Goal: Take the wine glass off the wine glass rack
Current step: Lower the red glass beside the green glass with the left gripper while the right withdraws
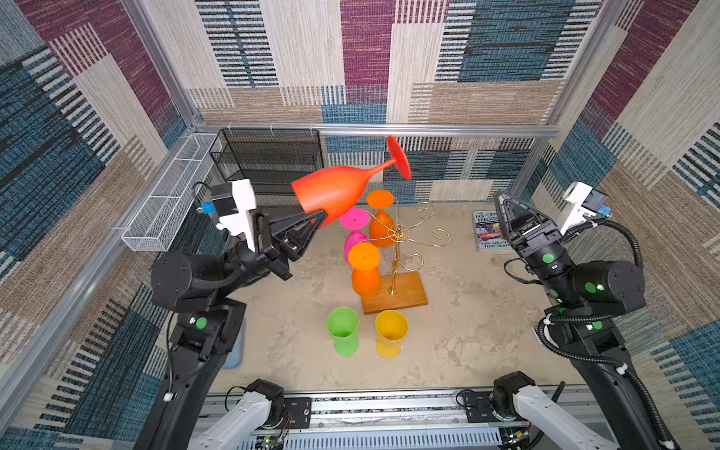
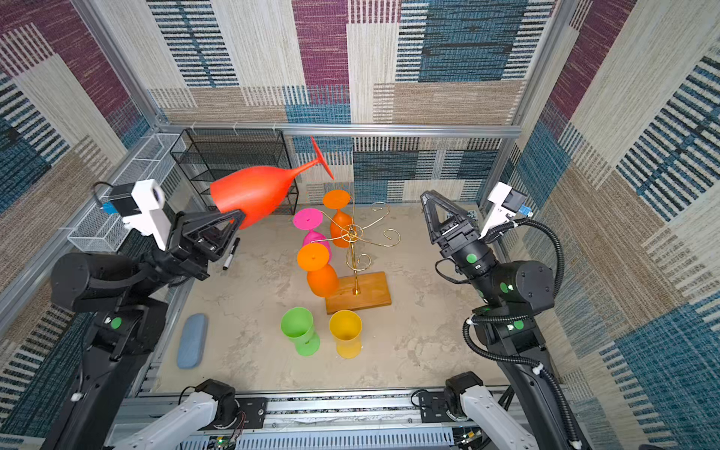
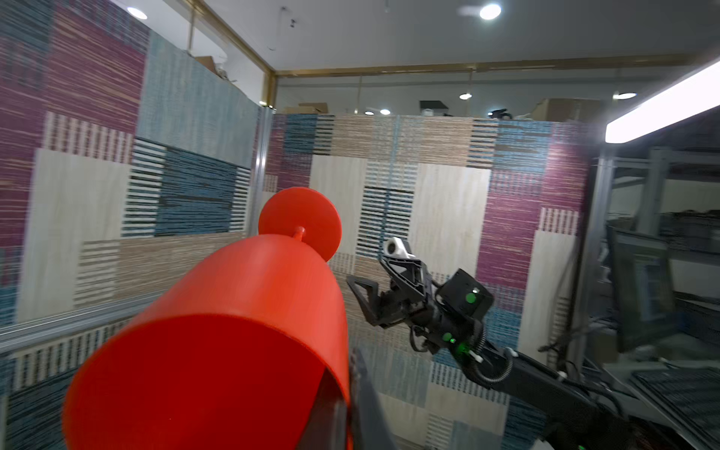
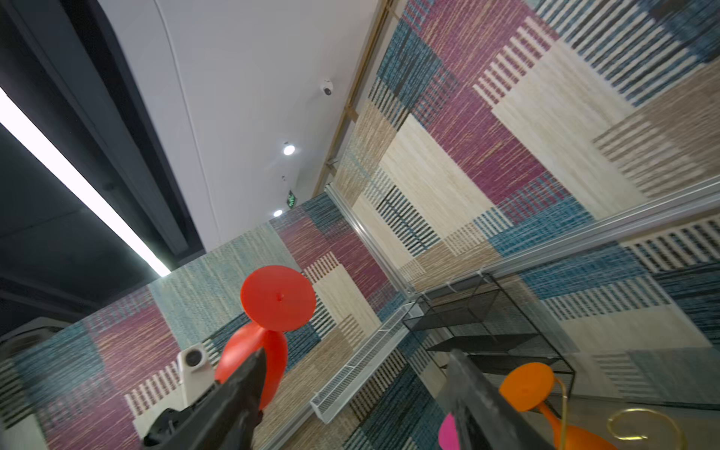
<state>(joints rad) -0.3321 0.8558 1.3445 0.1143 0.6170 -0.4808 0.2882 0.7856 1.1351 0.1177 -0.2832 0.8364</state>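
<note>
A red wine glass [image 1: 339, 189] [image 2: 253, 191] is held in the air, lying nearly level, with its foot toward the right, well above and left of the rack. My left gripper [image 1: 321, 213] [image 2: 239, 214] [image 3: 350, 374] is shut on the rim of its bowl [image 3: 233, 331]. The gold wire wine glass rack [image 1: 399, 233] [image 2: 352, 233] stands on its wooden base [image 1: 405, 294], and two orange glasses [image 1: 380, 222] [image 1: 364, 269] and a pink one [image 1: 354, 230] hang on it upside down. My right gripper [image 1: 502, 202] [image 2: 428, 198] [image 4: 356, 354] is raised to the right of the rack, open and empty.
A green glass [image 1: 343, 327] and a yellow glass [image 1: 391, 331] stand upright in front of the rack. A black mesh shelf [image 1: 269, 163] and a white mesh basket [image 1: 171, 195] fill the back left. A book [image 1: 489, 230] lies at back right; a black marker [image 2: 232, 253] and a blue-grey case [image 2: 191, 345] lie on the left.
</note>
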